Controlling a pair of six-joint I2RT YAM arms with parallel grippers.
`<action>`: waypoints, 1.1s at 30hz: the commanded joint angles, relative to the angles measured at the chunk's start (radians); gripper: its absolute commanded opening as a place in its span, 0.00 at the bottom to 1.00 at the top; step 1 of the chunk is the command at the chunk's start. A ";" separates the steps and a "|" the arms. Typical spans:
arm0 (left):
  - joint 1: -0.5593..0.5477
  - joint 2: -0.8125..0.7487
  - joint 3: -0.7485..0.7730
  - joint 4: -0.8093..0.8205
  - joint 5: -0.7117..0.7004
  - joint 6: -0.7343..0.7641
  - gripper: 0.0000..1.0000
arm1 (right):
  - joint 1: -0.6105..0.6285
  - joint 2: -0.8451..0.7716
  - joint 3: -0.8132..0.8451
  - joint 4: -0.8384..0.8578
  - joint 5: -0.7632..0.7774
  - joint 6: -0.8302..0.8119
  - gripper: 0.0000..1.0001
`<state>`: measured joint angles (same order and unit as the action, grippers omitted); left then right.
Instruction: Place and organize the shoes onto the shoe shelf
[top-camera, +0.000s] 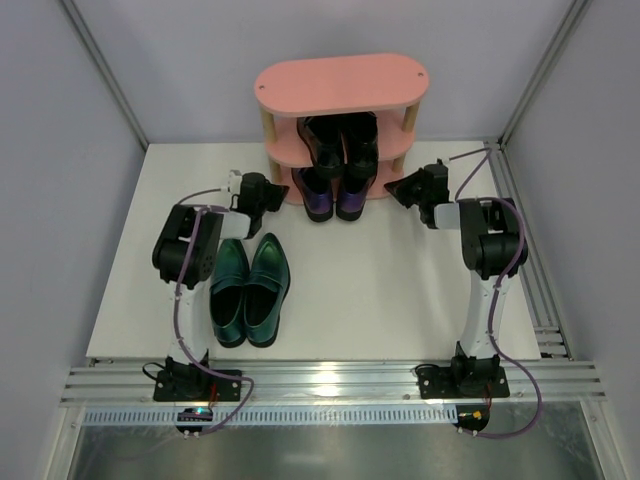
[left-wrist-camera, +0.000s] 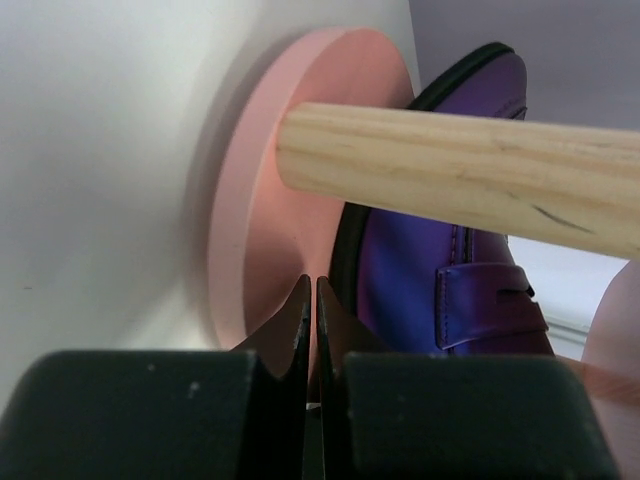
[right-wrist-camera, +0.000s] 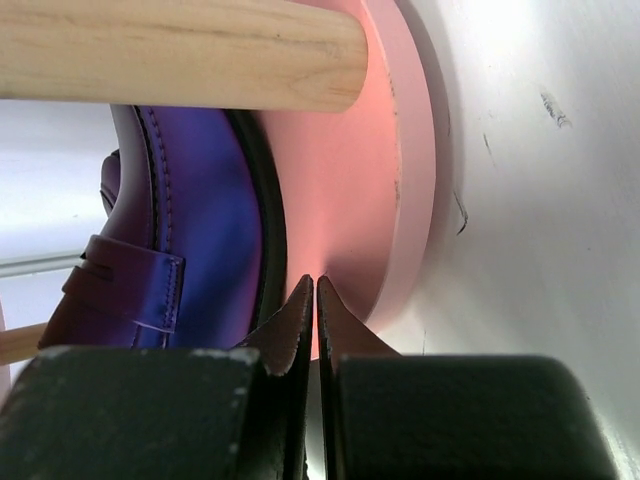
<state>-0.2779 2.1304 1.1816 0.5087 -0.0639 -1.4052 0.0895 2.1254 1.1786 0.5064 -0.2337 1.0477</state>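
Observation:
The pink shoe shelf (top-camera: 340, 80) stands at the back middle of the table. A black pair (top-camera: 340, 140) sits on its middle tier and a purple pair (top-camera: 335, 195) on the bottom tier, heels toward me. The teal-green pair (top-camera: 250, 290) lies side by side on the table by the left arm. My left gripper (top-camera: 284, 194) is shut and empty at the shelf's left end, tips (left-wrist-camera: 311, 285) close to the bottom board (left-wrist-camera: 265, 200) beside a purple shoe (left-wrist-camera: 440, 270). My right gripper (top-camera: 392, 188) is shut and empty at the right end, tips (right-wrist-camera: 311, 283) near the board (right-wrist-camera: 350, 190) and the other purple shoe (right-wrist-camera: 190, 220).
Light wooden posts (left-wrist-camera: 460, 170) (right-wrist-camera: 170, 50) cross just above each gripper's fingers. The shelf's top board holds nothing. Grey walls close in the white table (top-camera: 400, 290) on three sides, and a metal rail (top-camera: 330, 380) runs along the near edge.

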 joint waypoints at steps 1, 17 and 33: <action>-0.026 0.026 0.061 0.027 -0.057 0.008 0.00 | -0.001 0.011 0.049 0.003 0.010 -0.031 0.04; -0.061 0.171 0.259 -0.058 -0.025 -0.001 0.00 | 0.001 0.085 0.183 -0.057 -0.048 -0.041 0.04; -0.153 0.211 0.247 0.014 -0.016 -0.095 0.00 | 0.015 0.209 0.444 -0.269 -0.277 -0.141 0.04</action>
<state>-0.3656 2.3131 1.4303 0.4969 -0.1272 -1.4750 0.0803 2.3169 1.5475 0.2790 -0.4168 0.9493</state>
